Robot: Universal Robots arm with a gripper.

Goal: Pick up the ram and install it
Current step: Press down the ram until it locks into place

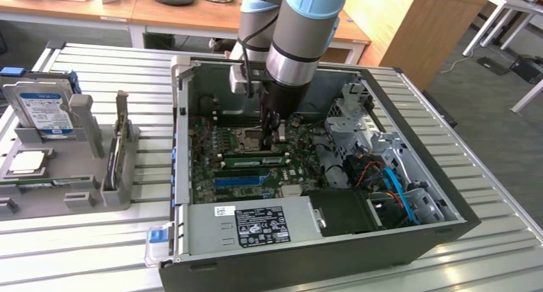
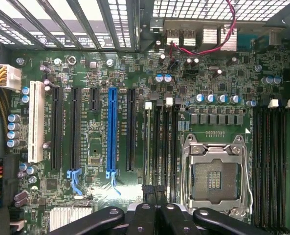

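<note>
The ram (image 2: 148, 147) is a thin green stick standing edge-on in a memory slot of the motherboard (image 2: 96, 78), next to the metal CPU socket (image 2: 214, 176). In the exterior view the ram (image 1: 253, 156) lies as a green strip just below the socket (image 1: 252, 138). My gripper (image 2: 156, 192) is shut, and its dark fingertips sit together right over the near end of the memory slots. Nothing shows between the fingers. In the exterior view my gripper (image 1: 273, 146) reaches straight down into the open computer case, right above the ram's end. Whether it touches the ram I cannot tell.
The case walls (image 1: 182, 114) stand around the gripper on all sides. A blue slot strip (image 2: 111, 132) and black slots lie beside the ram. The power supply (image 1: 254, 225) and orange and blue cables (image 1: 390, 184) fill the near side. A grey rack holding a hard drive (image 1: 47, 111) stands at the exterior view's left.
</note>
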